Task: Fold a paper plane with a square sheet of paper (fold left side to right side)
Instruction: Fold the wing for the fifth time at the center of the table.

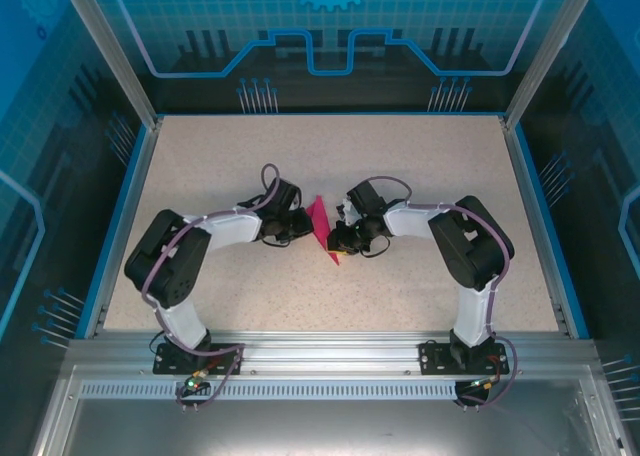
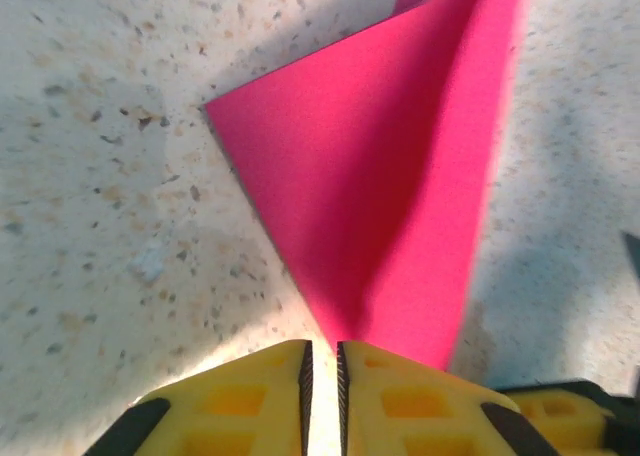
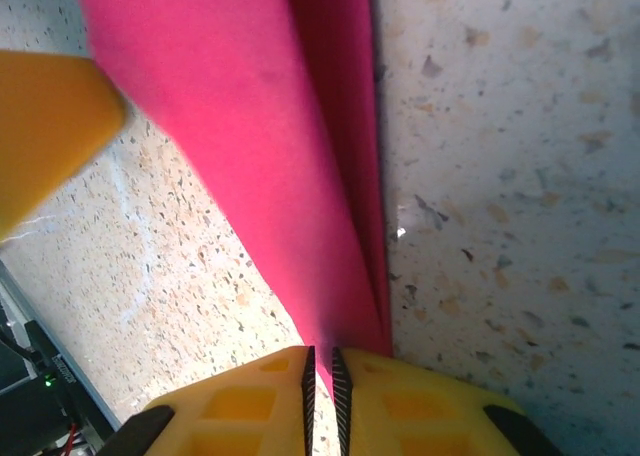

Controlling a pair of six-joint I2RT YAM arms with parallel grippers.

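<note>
The square sheet of paper [image 1: 321,222] lies folded into a narrow magenta wedge at the middle of the table, between my two grippers. My left gripper [image 1: 302,226] sits at its left. In the left wrist view the folded paper [image 2: 385,176] tapers down to that gripper [image 2: 322,348]. Its jaws stand a thin slit apart with bare table showing through. My right gripper [image 1: 339,238] is at the paper's near right. In the right wrist view the layered paper [image 3: 260,126] narrows into that gripper [image 3: 320,354], whose jaws are nearly closed on the tip.
A yellow finger [image 3: 45,126] of the left gripper shows at the upper left of the right wrist view, beside the paper. The speckled table [image 1: 400,166] is ringed by a blue rim [image 1: 120,216] and glass walls.
</note>
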